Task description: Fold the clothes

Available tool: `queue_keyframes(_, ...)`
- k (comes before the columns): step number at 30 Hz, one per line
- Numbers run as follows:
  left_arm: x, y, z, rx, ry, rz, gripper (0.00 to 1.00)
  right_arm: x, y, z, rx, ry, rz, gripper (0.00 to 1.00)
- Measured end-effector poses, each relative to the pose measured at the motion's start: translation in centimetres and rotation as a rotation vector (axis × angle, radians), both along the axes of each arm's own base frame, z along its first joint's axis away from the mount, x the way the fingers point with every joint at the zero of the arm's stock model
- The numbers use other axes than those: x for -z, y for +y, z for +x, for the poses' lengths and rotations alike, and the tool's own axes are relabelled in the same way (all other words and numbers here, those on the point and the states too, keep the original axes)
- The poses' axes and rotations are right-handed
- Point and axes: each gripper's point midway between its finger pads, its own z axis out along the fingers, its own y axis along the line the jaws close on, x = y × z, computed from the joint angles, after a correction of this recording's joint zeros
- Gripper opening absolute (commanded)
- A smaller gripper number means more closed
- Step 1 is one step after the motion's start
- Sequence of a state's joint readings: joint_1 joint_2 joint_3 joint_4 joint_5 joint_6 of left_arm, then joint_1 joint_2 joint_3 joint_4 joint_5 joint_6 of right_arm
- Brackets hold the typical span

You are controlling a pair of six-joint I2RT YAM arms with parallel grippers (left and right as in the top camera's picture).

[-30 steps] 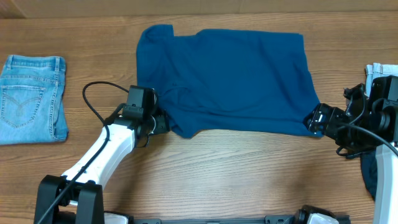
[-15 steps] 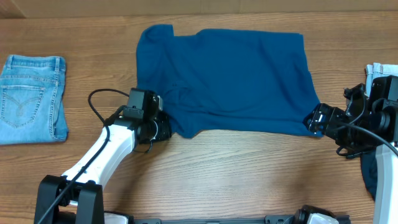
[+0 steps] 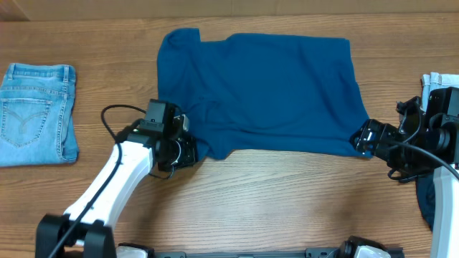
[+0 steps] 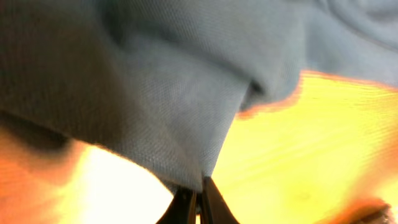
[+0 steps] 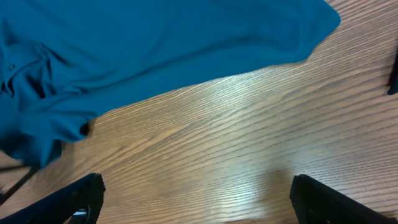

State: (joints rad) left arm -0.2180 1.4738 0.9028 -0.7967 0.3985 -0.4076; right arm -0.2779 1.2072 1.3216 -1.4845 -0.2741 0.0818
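The clothes are a deep blue shirt (image 3: 265, 93) spread flat across the middle of the table. My left gripper (image 3: 193, 149) is at the shirt's near-left corner, shut on the hem. In the left wrist view the fingertips (image 4: 198, 194) pinch a fold of the cloth (image 4: 155, 93), which drapes over most of the frame. My right gripper (image 3: 361, 140) sits by the near-right corner, open. In the right wrist view the right gripper (image 5: 196, 199) has only bare wood between its wide-apart fingers (image 5: 74, 199), and the shirt (image 5: 155, 43) lies just beyond.
Folded light-blue jeans (image 3: 36, 115) lie at the far left. A pale folded item (image 3: 434, 80) shows at the right edge, with a dark blue cloth (image 3: 424, 201) below it. A black cable (image 3: 118, 115) loops beside the left arm.
The left gripper has closed on the shirt's near-left hem and edged slightly toward the front. The right arm has not moved.
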Motion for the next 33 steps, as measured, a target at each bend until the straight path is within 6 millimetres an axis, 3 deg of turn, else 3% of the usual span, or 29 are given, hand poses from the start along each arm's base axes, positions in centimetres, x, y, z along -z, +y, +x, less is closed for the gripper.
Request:
queue_keyframes(2,-3.8,-0.8,-1.5,-0.021,0.04,-0.073,0.04,0.0,0.0,0.1,0.0,-0.005,-0.001,1.0)
queue_keyframes(5,-8.9,-2.0,-2.3,-0.028,-0.023,-0.183,0.04,-0.1,-0.1,0.2,0.0,-0.008,-0.002,1.0)
queue_keyframes(8,-11.7,-2.4,-4.5,-0.049,-0.02,-0.254,0.04,-0.1,0.0,0.2,0.0,-0.008,-0.002,1.0)
queue_keyframes(12,-12.2,-2.5,-8.4,-0.058,0.109,-0.261,0.04,-0.1,-0.1,0.3,0.0,-0.011,-0.003,1.0)
queue_keyframes(17,-12.3,-5.0,-10.4,0.056,0.134,-0.266,0.19,-0.1,-0.1,0.3,0.0,-0.012,-0.004,1.0)
queue_keyframes(19,-12.3,-5.4,-11.0,0.085,0.138,-0.259,0.31,-0.1,-0.1,0.3,0.001,-0.011,-0.004,1.0)
queue_keyframes(22,-11.6,-4.8,-11.3,0.084,0.143,-0.198,0.3,-0.1,-0.1,0.3,0.0,-0.012,-0.004,1.0)
queue_keyframes(25,-10.6,-3.2,-8.6,0.037,0.017,-0.078,0.09,-0.1,-0.1,0.3,0.0,-0.011,-0.004,1.0)
queue_keyframes(27,-10.7,-0.9,-3.3,-0.047,-0.214,0.058,0.06,-0.1,-0.1,0.3,0.0,-0.013,-0.005,1.0)
queue_keyframes(28,-11.1,-0.5,-1.9,-0.063,-0.273,0.083,0.04,-0.1,-0.1,0.3,0.0,-0.012,-0.004,1.0)
queue_keyframes(29,-11.9,0.1,1.2,-0.082,-0.405,0.134,0.04,-0.1,-0.1,0.3,0.001,-0.013,-0.004,1.0)
queue_keyframes(30,-11.6,0.5,2.7,-0.085,-0.438,0.177,0.04,-0.1,-0.1,0.3,0.0,-0.014,-0.005,1.0)
queue_keyframes(32,-9.0,0.8,5.6,-0.065,-0.417,0.227,0.04,0.0,-0.1,0.3,0.0,-0.014,-0.005,1.0)
queue_keyframes(33,-5.8,1.1,6.8,-0.045,-0.347,0.254,0.04,0.0,-0.1,0.3,0.0,-0.013,-0.004,1.0)
